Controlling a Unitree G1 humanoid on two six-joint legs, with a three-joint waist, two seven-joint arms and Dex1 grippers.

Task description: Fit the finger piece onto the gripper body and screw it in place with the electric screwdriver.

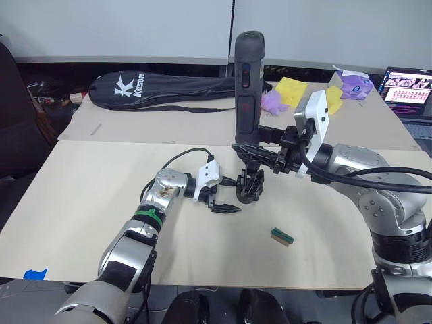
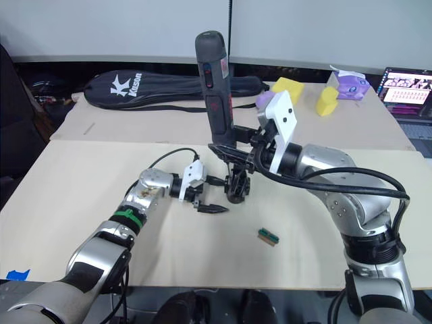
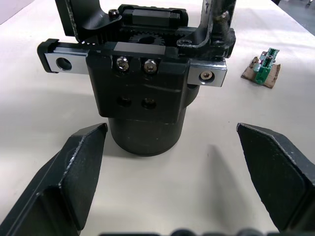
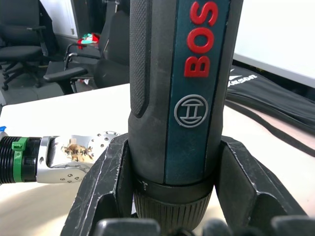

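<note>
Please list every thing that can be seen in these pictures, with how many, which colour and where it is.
electric screwdriver: one, dark grey with red buttons, upright over the gripper body
gripper body: one, black, middle of the near table
green block: one, on the table near the right arm
racket bag: one, black, on the far table
yellow blocks: two, far table
purple things: two, far table
laptop: one, far right
blue tape: one, near table edge
left gripper: open, beside the gripper body
right gripper: shut on the screwdriver
</note>
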